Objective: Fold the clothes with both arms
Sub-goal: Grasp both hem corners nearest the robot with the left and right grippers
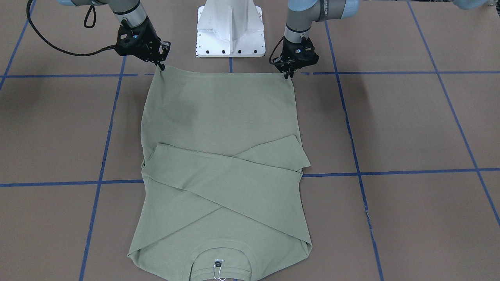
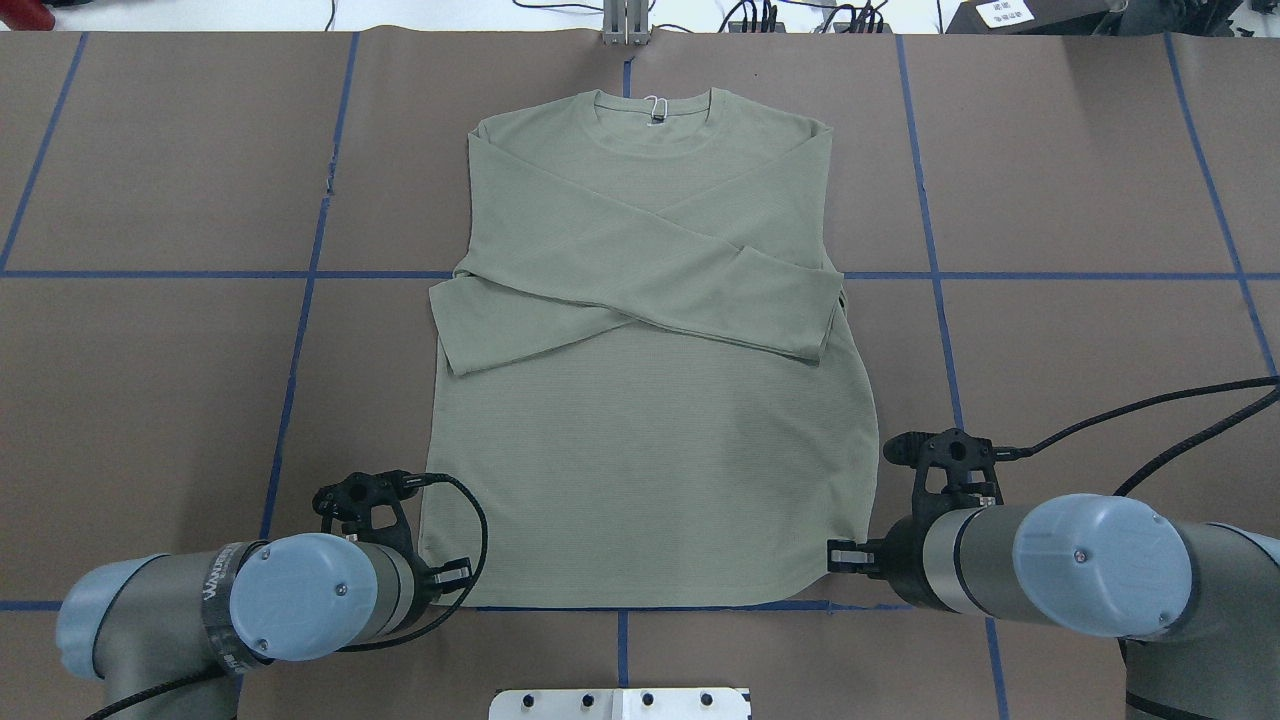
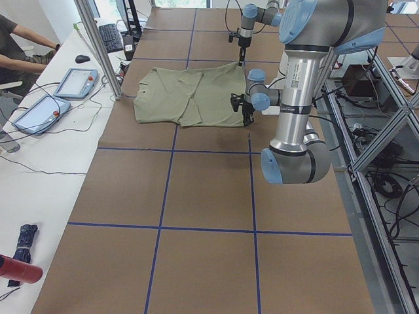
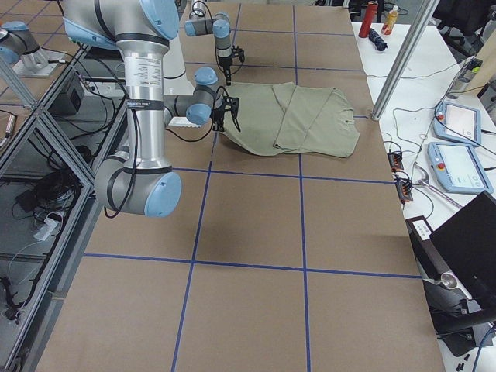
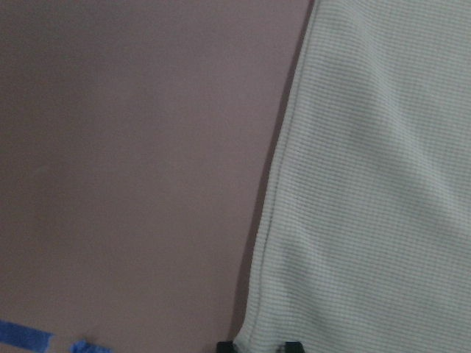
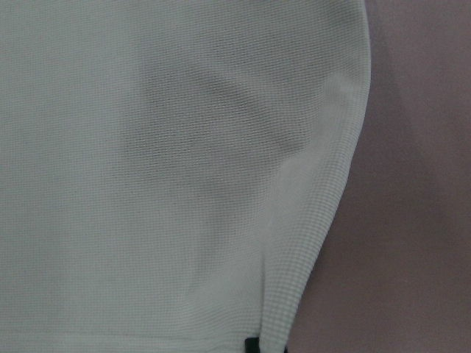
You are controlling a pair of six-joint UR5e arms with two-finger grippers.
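Flat mid-frame on the bench (image 2: 150, 380), the green shirt (image 2: 650, 440) runs lengthwise bottom to top in the overhead view, collar (image 2: 655, 100) uppermost, its dark neck label (image 1: 219, 260) unreadable, while left pincer (image 1: 288, 74) is closing on one hem corner and right pincer (image 1: 160, 65) pinches the other.

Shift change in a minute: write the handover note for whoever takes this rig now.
Left gripper: closing on the hem corner on its side of the green long-sleeved shirt.
Right gripper: shut on the other hem corner.
The shirt lies spread on the table, hem toward the robot and collar at the far end.
Done: both sleeves are folded in and crossed over the chest.
Left: probably carry the hem up toward the collar to fold the body, then release.
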